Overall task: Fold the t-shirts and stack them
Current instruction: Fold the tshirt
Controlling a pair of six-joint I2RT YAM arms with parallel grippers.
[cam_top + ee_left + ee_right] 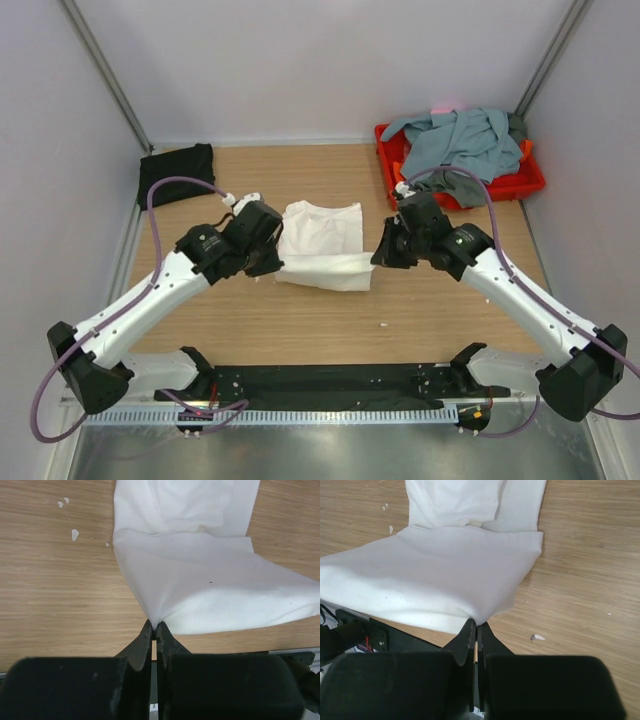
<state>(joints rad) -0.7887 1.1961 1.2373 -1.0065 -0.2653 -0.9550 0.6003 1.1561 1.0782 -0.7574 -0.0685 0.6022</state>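
Observation:
The white t-shirt (322,240) lies partly folded in the middle of the table. My left gripper (278,265) is shut on its near left corner (154,619). My right gripper (376,258) is shut on its near right corner (479,620). Both hold the near edge lifted off the table, so the cloth hangs in a fold between them. A black t-shirt (176,172) lies folded at the back left. Grey-blue (458,138) and dark grey (462,188) t-shirts are heaped in the red tray (528,182) at the back right.
Small white scraps lie on the wooden table (74,534), (537,637). A black bar (330,385) runs along the near edge between the arm bases. Grey walls close in the left, back and right sides.

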